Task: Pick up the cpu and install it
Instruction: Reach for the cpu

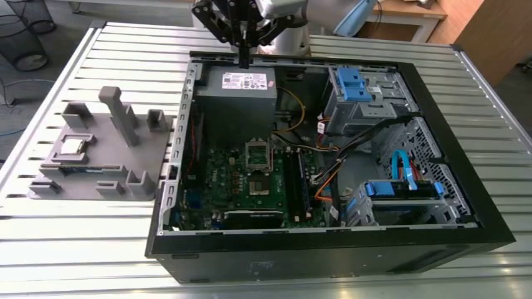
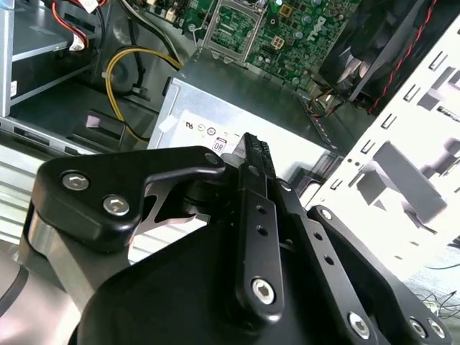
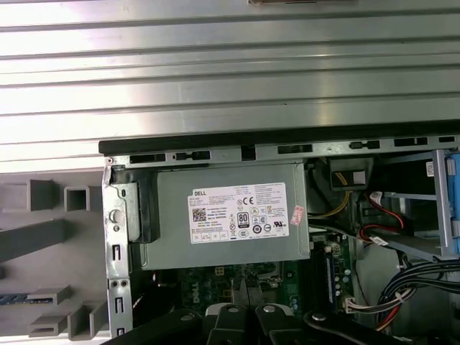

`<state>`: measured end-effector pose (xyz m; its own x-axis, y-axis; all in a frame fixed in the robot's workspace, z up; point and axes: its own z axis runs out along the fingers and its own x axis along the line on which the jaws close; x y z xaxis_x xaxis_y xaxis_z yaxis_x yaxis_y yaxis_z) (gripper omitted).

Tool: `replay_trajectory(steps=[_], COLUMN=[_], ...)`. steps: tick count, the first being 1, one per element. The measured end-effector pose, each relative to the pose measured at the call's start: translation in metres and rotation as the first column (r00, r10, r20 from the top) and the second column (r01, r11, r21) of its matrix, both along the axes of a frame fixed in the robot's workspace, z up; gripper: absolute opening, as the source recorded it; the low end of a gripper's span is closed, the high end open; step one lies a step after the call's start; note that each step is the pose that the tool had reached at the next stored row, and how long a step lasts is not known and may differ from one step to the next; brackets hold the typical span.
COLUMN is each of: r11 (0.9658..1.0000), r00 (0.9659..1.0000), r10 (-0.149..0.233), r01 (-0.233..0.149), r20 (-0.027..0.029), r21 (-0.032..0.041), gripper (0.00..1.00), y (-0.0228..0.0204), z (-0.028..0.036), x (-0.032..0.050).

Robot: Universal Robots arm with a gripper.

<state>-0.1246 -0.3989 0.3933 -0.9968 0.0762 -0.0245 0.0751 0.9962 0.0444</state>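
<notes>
One small, square, silver-topped cpu (image 1: 73, 146) lies in the grey moulded tray (image 1: 154, 152) on the slatted metal counter (image 1: 83, 237), well apart from the black gripper (image 1: 243, 61), clenched empty above the grey power supply box (image 1: 237, 99).

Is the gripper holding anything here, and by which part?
Nothing. The gripper is shut and empty above the grey metal power supply; the small silver square cpu lies on the grey tray.
</notes>
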Motion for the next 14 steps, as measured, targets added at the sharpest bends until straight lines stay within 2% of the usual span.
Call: replay_trajectory(steps=[14], r11=[1.0000], r00=[1.0000], r10=[0.000], r01=[0.000], r20=[0.0000], r21=[-0.0001], gripper=[0.11], y=[0.0000], z=[0.0000], x=[-0.0049])
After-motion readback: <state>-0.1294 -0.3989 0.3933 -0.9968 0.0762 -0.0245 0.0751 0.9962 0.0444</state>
